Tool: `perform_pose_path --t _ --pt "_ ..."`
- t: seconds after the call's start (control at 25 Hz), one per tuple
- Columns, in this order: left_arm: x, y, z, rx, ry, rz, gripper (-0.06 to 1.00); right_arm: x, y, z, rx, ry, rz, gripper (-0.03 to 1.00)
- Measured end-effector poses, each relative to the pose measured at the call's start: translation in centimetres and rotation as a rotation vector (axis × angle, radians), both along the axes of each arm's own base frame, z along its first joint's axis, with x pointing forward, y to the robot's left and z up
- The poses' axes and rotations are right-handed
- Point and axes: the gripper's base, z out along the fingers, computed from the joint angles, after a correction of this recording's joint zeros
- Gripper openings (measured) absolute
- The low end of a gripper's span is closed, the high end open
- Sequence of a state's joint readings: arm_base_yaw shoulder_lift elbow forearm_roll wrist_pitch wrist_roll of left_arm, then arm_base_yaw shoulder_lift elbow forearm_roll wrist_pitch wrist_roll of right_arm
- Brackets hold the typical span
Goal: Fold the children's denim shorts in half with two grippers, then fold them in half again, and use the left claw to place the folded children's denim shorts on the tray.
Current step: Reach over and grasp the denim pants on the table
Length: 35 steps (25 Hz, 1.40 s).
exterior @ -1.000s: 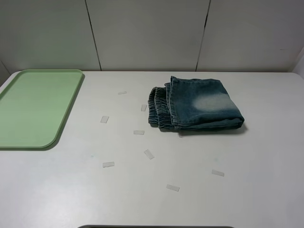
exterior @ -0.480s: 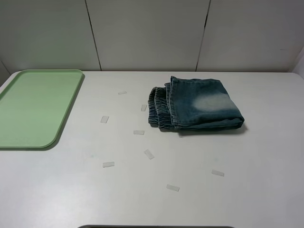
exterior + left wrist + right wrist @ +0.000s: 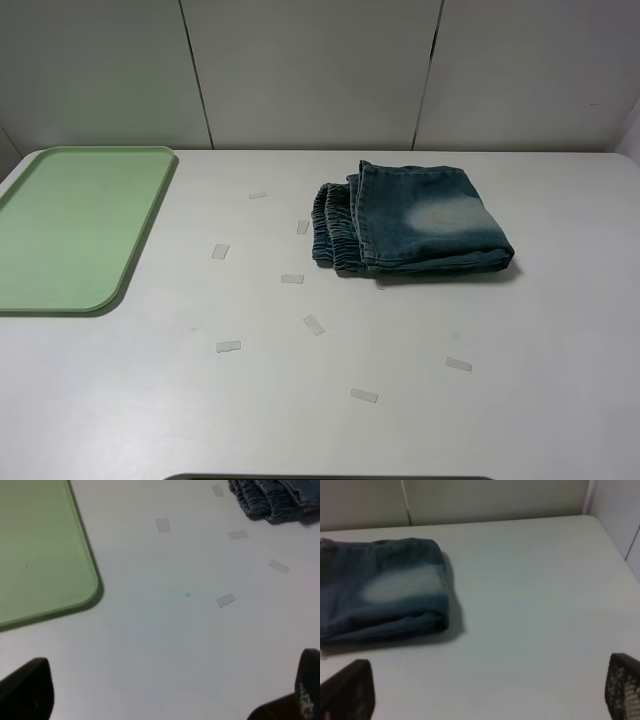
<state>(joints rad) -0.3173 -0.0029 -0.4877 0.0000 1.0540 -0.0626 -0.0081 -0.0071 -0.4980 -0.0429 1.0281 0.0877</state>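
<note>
Counted: one children's denim shorts [image 3: 415, 232], folded, lying on the white table [image 3: 500, 400] right of centre, well apart from one tray [image 3: 75, 225] at far left. At least eight tape strips [image 3: 314, 324] scattered between. Left claw [image 3: 165, 695] and right gripper [image 3: 485, 690] spread wide, gripping nothing.

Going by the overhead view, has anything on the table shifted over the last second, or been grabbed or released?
Nothing visibly changed. The folded denim shorts stay on the table, well right of the tray, and the small pale strips lie where they were. The left gripper and right gripper are open, holding nothing.
</note>
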Motion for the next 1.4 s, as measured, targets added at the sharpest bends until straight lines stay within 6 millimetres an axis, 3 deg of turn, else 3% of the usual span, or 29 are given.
perform_pose_path --t 1.4 --pt "0.0 0.0 0.0 0.0 0.0 0.0 0.96 0.02 0.0 -0.02 -0.06 0.003 0.028 0.7"
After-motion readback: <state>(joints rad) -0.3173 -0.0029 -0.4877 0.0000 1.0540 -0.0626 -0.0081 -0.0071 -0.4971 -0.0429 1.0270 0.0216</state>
